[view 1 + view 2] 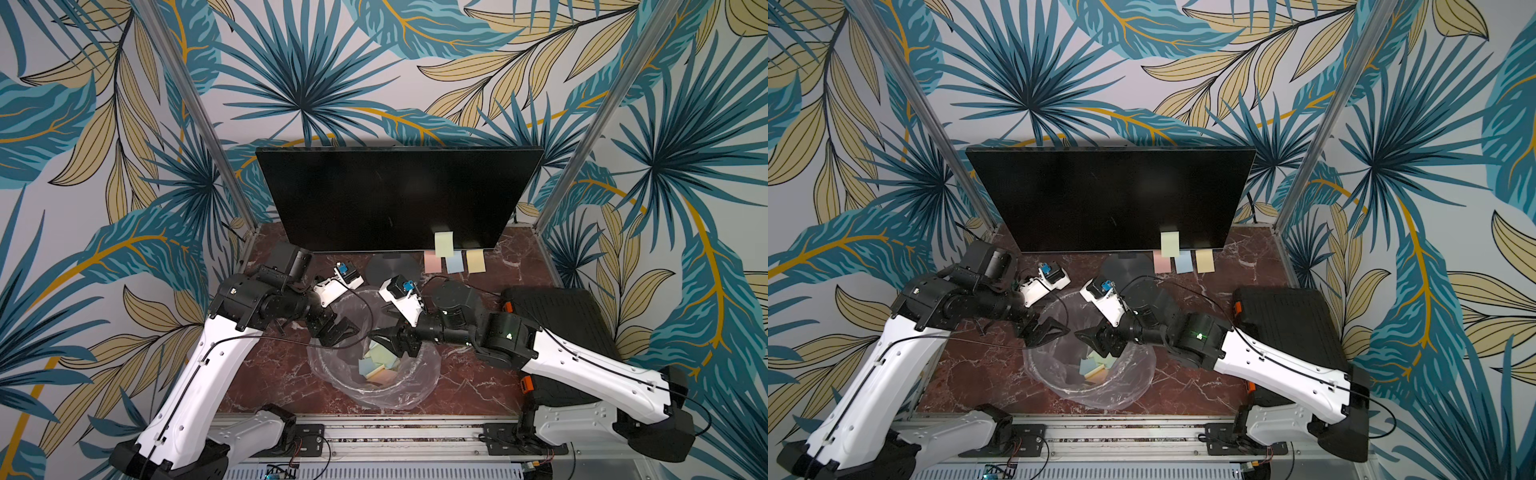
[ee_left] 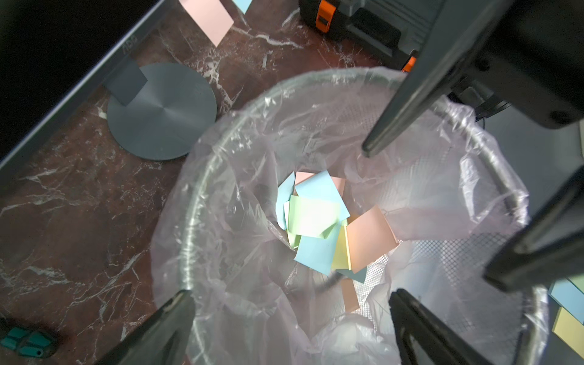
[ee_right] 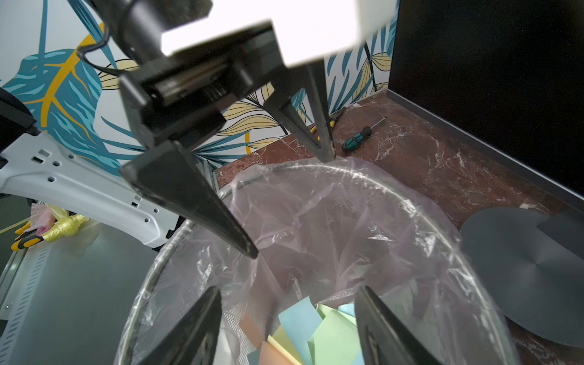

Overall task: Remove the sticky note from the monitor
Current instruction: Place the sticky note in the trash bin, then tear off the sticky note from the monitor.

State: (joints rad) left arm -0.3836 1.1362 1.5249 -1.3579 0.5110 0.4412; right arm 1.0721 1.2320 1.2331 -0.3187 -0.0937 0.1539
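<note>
Wide-parted right pincer [image 3: 288, 289] above plastic-lined bin [image 3: 379, 186]

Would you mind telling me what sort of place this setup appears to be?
Probably a robot test cell dressed as an office desk: a monitor with a sticky note on it, a lined wastebasket holding discarded notes, and aluminium frame posts against leaf-print wallpaper.
</note>
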